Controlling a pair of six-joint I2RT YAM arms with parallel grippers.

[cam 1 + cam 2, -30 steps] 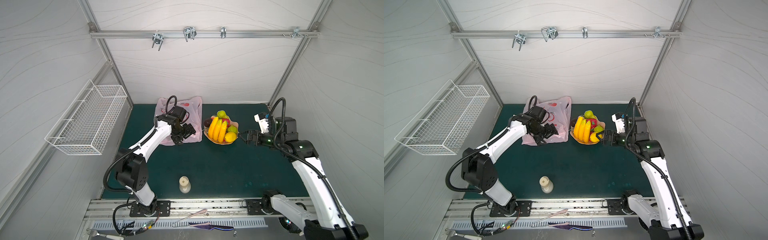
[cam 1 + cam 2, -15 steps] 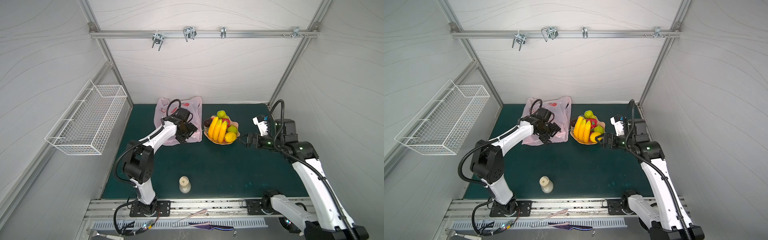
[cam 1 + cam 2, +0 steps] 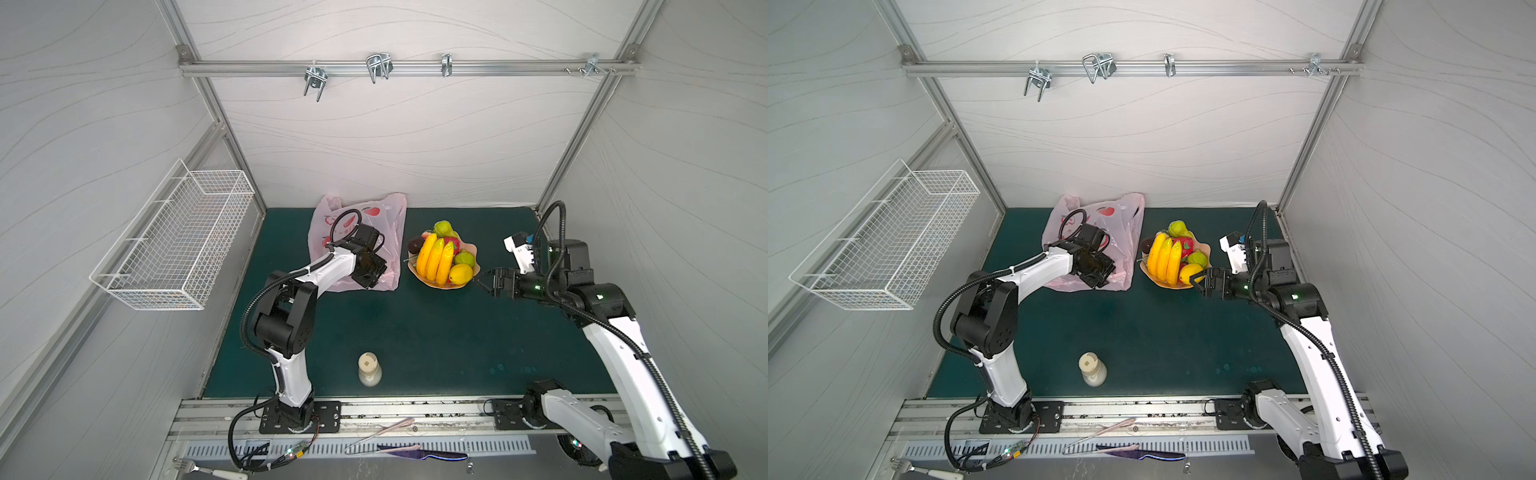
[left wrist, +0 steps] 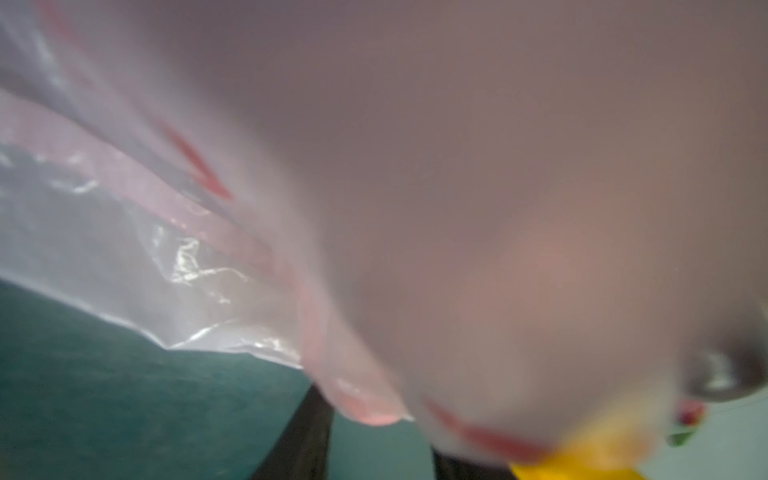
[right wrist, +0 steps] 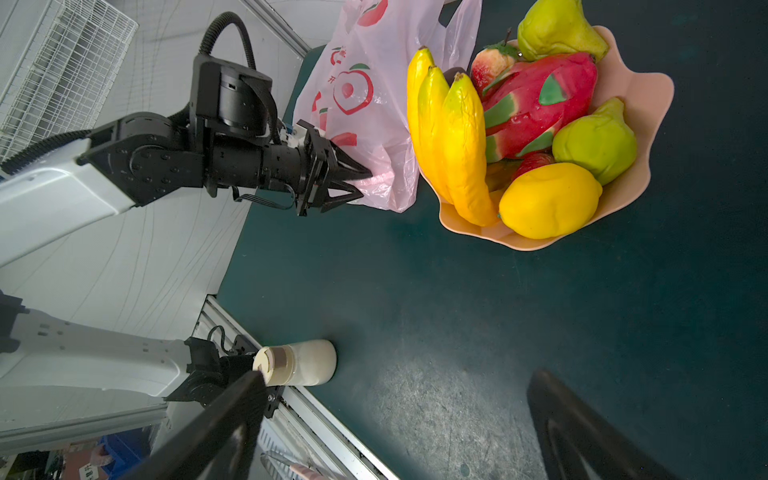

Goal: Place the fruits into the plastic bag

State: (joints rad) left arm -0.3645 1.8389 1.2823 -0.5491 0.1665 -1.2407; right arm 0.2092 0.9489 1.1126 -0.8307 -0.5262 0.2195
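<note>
The fruits are piled in a peach dish (image 3: 471,249): yellow bananas (image 3: 434,259), a lemon (image 3: 460,273), green pears (image 5: 594,143), a strawberry (image 5: 492,62), a dark plum (image 3: 415,245) and a red-and-green fruit (image 5: 540,104). Left of the dish the pink plastic bag (image 3: 374,216) (image 3: 1125,224) lies on the mat. My left gripper (image 3: 380,278) (image 5: 365,184) is at the bag's near right corner, its jaws narrowed on a fold of plastic. The bag (image 4: 124,208) hides its fingertips in the left wrist view. My right gripper (image 3: 484,282) (image 5: 399,415) stands open just right of the dish, with nothing in it.
A capped bottle of pale liquid (image 3: 369,369) stands near the mat's front edge. A white wire basket (image 3: 174,245) hangs on the left wall. Cutlery (image 3: 415,451) lies on the front rail. Walls close in the mat at the back and both sides.
My left gripper has slid to the bag's near right corner and its jaws have closed down on the plastic. The right gripper has shifted slightly nearer the front, still open.
</note>
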